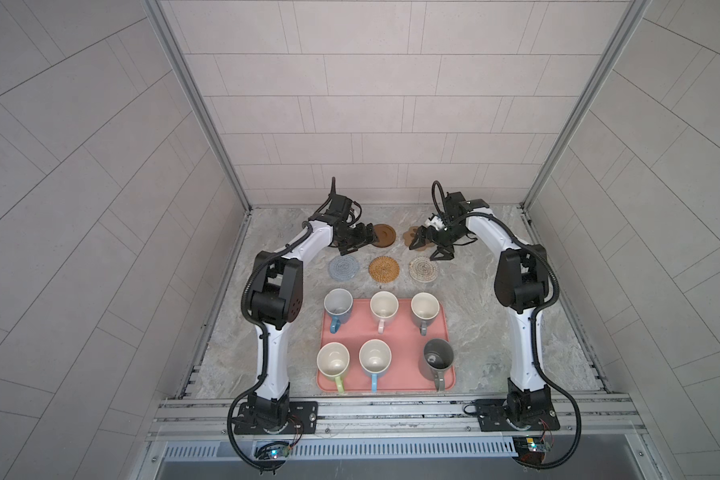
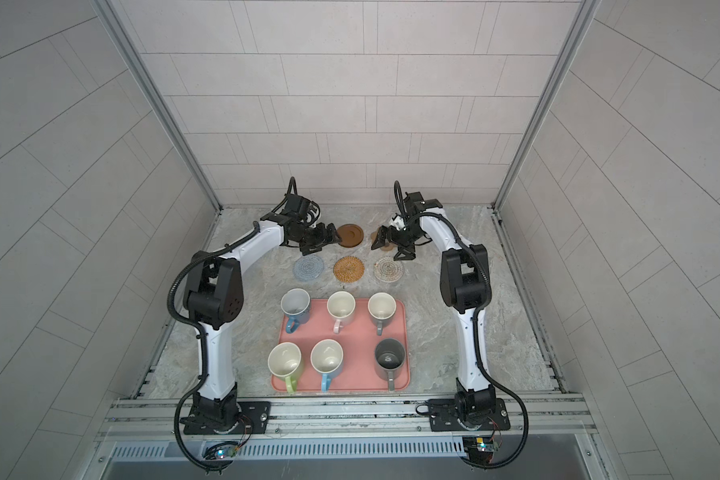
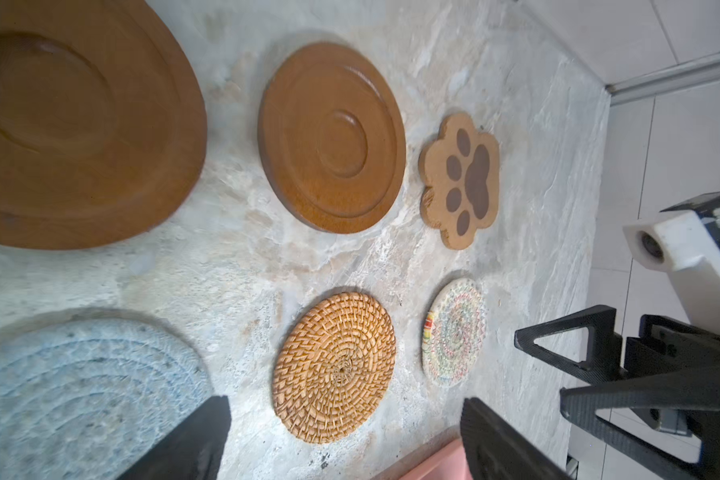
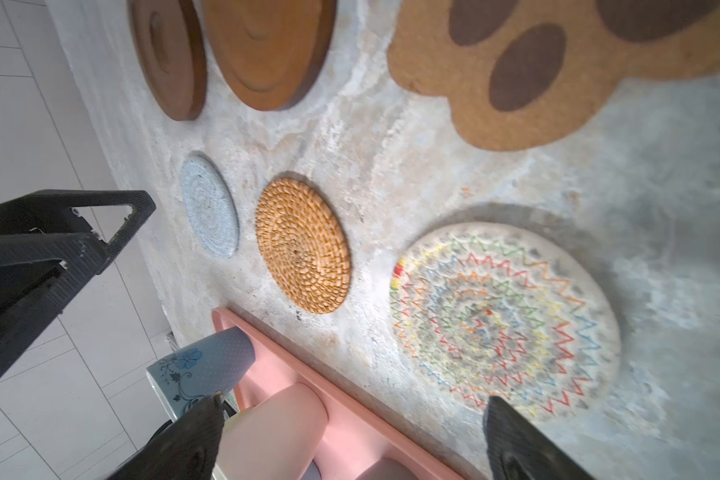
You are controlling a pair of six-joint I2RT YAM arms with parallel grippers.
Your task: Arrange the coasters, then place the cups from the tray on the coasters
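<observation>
We see six coasters [image 1: 384, 268] laid in two rows; six cups [image 1: 383, 305] untouched on tray [image 1: 404, 345]; left hand [image 1: 364, 243], right hand [image 1: 424, 251] wide, empty.

Soft, even overhead light left faint shadows on the grey marbled desk [image 1: 474, 299]; lens distortion bowed the pale wall tiles [image 1: 100, 166] at the top views' edges. Beyond the left black fingers [image 3: 192, 444], the nearest brown wooden disc [image 3: 71, 124] was blurred; beyond the right black fingers [image 4: 524, 444], the tan paw-shaped mat [image 4: 558, 75] too.
</observation>
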